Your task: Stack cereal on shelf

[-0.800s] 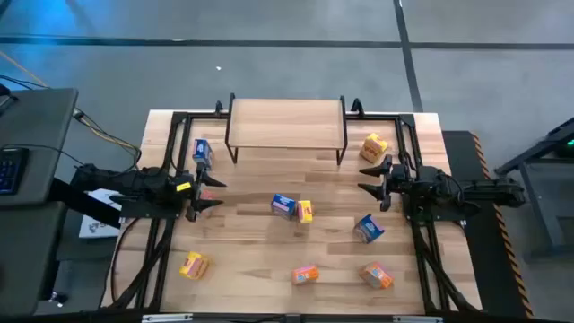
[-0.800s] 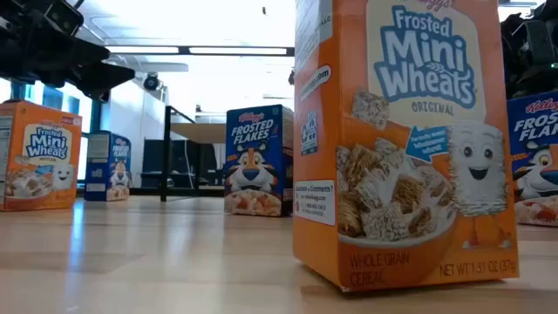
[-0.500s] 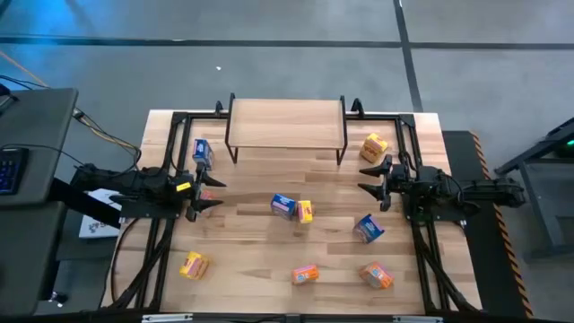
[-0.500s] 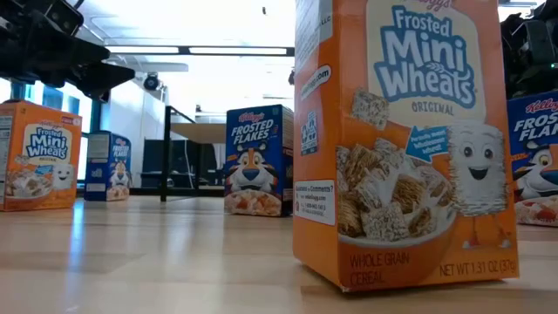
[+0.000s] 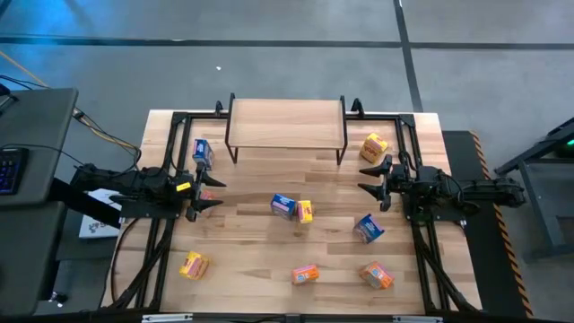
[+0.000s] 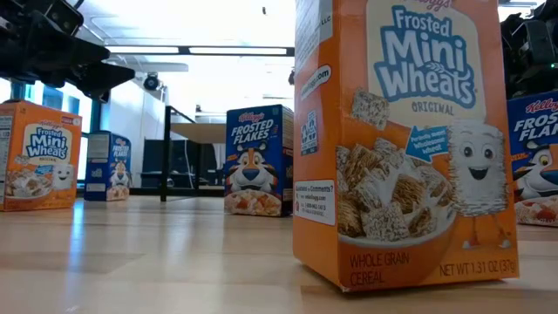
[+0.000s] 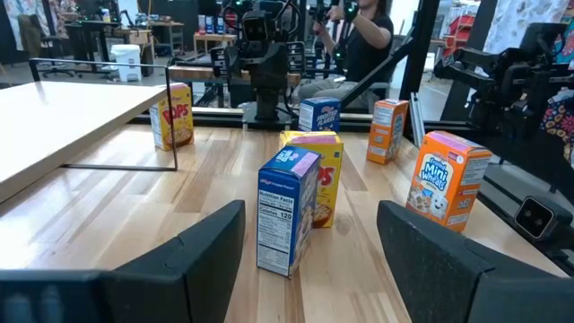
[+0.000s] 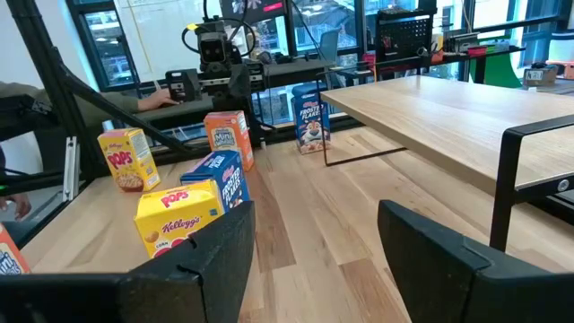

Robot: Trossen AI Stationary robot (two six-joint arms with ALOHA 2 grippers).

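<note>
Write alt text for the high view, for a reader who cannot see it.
Overhead view of a wooden table with an empty light-wood shelf at its far edge and nine small cereal boxes scattered on the tabletop, none on the shelf. The left gripper and right gripper hover open at opposite sides, holding nothing.

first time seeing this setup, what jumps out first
Small cereal boxes stand scattered over the table, none on the shelf at its far edge. A blue box and a yellow box sit together mid-table. The left gripper and right gripper wait open at either side.
</note>
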